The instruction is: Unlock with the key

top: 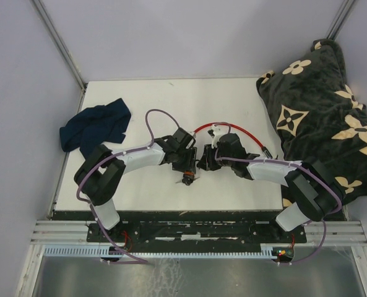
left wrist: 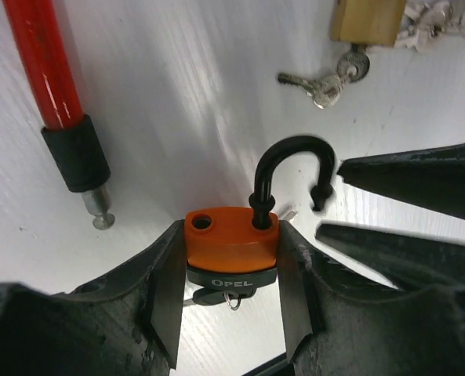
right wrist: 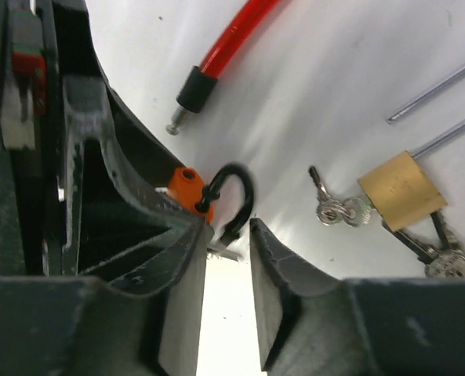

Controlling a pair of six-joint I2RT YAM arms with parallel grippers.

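One orange padlock (left wrist: 232,239) clamped in left pincer (left wrist: 230,262), shackle (left wrist: 289,166) open

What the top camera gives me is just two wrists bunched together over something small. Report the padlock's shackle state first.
Observer: The left wrist view shows the shackle of the orange padlock open. One leg sits in the body and the other end hangs free beside it.
Operator: Now tell me where the key is.
Observer: A black-headed key with a small ring sticks out of the underside of the padlock's body, between the fingers clamping it.
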